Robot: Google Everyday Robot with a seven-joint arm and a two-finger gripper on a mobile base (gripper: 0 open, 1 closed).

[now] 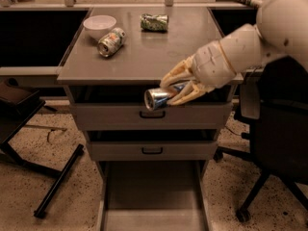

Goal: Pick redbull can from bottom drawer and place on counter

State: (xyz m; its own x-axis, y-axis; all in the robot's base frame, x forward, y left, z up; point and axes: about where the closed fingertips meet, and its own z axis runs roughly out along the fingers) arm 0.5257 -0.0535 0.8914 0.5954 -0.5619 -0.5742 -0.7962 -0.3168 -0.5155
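Observation:
My gripper (172, 88) is shut on the redbull can (159, 98), a slim blue-and-silver can held on its side with its silver top pointing left. It hangs in front of the cabinet, just below the front edge of the counter (144, 57) and level with the top drawer. The white arm reaches in from the upper right. The bottom drawer (151, 196) is pulled open below, and its flat grey floor shows bare.
On the counter lie a white bowl (99, 26), a red-white-green can (111, 42) on its side and a green patterned can (154, 22). Two shallower drawers with black handles (152, 114) are shut. A black office chair (274, 143) stands right, a black stand (29, 143) left.

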